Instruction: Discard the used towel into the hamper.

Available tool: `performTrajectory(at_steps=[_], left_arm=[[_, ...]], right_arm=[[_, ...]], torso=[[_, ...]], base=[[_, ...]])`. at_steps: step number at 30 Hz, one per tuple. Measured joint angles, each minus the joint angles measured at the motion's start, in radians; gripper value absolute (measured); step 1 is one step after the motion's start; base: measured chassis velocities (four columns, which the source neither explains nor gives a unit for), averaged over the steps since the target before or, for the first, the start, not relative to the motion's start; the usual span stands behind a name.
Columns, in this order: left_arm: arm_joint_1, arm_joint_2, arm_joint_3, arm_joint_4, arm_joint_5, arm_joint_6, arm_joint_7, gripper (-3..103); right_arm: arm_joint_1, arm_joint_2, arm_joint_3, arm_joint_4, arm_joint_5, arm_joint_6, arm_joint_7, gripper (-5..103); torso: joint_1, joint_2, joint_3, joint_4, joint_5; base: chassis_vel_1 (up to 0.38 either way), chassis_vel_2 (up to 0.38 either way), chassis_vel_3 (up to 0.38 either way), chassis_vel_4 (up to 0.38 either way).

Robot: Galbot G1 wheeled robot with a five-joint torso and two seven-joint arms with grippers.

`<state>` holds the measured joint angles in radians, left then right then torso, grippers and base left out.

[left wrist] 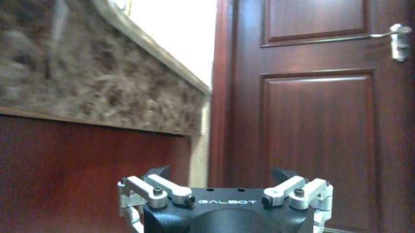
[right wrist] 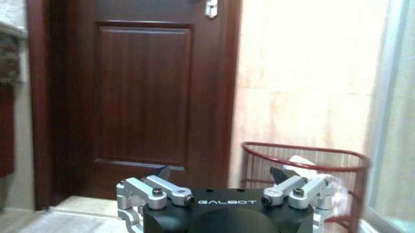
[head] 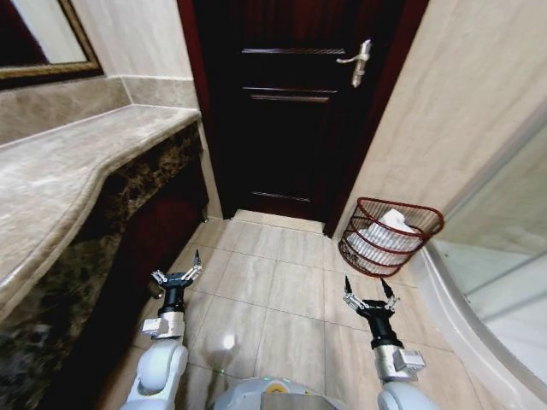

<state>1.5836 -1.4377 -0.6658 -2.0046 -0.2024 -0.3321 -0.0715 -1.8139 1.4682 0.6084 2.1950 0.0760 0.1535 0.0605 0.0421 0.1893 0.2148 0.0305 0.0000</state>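
Towel (head: 386, 235) already lying in the hamper (head: 432, 224) by the wall right of the door (head: 291, 111), task judged done, left gripper (head: 176, 275) and right gripper (head: 369, 296) low over the tiled floor (head: 273, 290), jaws spread wide, empty, counter (head: 77, 162) to the left, nothing obstructing.

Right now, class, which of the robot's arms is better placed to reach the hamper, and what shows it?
The right gripper: it hangs open nearer the hamper, which holds a white towel. The left gripper hangs open beside the counter.

Head view looks down at the floor; both low wrist views face the door (head: 291, 102).
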Motion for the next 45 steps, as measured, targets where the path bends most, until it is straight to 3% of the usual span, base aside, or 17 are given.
performTrajectory(at_steps=[31,36,45], left_arm=[[-0.049,0.016,0.019,0.017,0.002,0.026,0.015,100],[-0.079,0.022,0.031,0.033,0.002,0.047,0.028,100],[-0.101,0.052,0.036,0.044,-0.025,0.092,0.067,100]], right_arm=[[-0.023,0.061,0.004,0.014,-0.021,0.039,0.121,100],[-0.023,0.066,-0.009,0.007,-0.026,0.047,0.189,100],[-0.009,0.054,0.037,-0.023,-0.019,0.057,0.185,100]], torso=[[0.0,0.0,0.0,0.0001,-0.0001],[0.0,0.0,0.0,-0.0001,0.0],[0.0,0.0,0.0,-0.0001,-0.0002]], base=[[-0.12,-0.123,-0.12,-0.123],[-0.122,-0.133,-0.14,-0.134],[-0.124,-0.128,-0.128,-0.12]])
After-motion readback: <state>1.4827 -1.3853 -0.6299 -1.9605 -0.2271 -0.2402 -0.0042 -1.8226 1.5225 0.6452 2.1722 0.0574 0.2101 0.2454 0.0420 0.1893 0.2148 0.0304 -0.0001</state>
